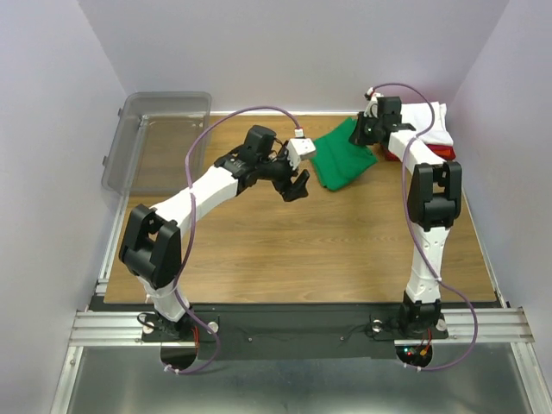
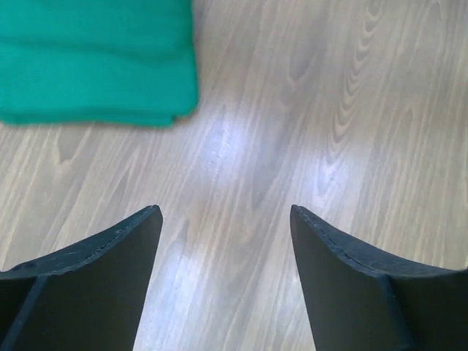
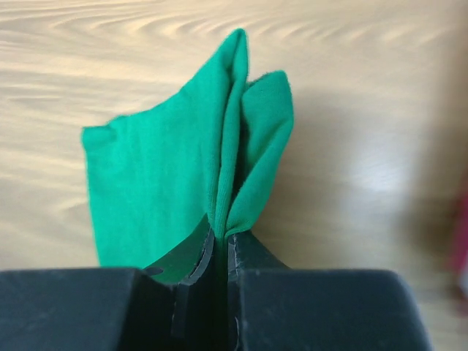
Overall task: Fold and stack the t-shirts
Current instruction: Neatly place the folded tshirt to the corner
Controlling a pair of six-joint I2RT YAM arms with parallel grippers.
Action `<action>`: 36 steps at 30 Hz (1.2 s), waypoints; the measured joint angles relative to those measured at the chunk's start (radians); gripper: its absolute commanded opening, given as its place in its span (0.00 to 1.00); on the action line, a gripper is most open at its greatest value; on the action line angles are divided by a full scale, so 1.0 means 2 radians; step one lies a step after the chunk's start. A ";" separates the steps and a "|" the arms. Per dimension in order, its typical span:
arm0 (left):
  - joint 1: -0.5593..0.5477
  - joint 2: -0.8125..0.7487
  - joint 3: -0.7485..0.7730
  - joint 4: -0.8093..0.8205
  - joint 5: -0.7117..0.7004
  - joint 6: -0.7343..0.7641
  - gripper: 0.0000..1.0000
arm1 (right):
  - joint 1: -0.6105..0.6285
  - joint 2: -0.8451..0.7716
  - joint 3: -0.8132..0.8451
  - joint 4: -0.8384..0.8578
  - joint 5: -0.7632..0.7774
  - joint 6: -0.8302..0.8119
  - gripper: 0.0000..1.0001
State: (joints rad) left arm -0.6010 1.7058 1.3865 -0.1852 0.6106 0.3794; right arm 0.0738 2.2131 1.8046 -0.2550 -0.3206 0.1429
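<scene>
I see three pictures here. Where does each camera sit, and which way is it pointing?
Top external: fixed above and behind the arms, looking down on the table; both arms show whole, with the left gripper and right gripper.
Left wrist: on the left arm, looking down between its open fingers at the wood.
Right wrist: on the right arm, looking along its fingers, which are shut on the green t-shirt.
Shared: all three views show the green t-shirt and the wooden tabletop.
</scene>
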 measured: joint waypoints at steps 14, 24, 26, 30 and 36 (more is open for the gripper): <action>0.000 -0.026 -0.071 -0.003 -0.001 -0.030 0.91 | -0.014 0.041 0.179 -0.117 0.097 -0.182 0.00; 0.000 -0.048 -0.084 0.011 0.000 -0.043 0.91 | -0.015 0.023 0.198 -0.138 0.113 -0.211 0.01; 0.000 -0.048 -0.085 0.011 0.000 -0.044 0.91 | -0.016 0.020 0.204 -0.145 0.114 -0.212 0.01; 0.000 -0.049 -0.085 0.012 0.003 -0.045 0.91 | -0.017 0.015 0.224 -0.153 0.114 -0.212 0.01; 0.000 -0.050 -0.085 0.012 0.006 -0.045 0.91 | -0.017 -0.002 0.255 -0.158 0.113 -0.212 0.01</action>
State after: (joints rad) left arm -0.6003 1.6062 1.2163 -0.1619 0.6224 0.2901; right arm 0.0402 2.2097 2.3146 -0.5716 -0.0937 -0.2810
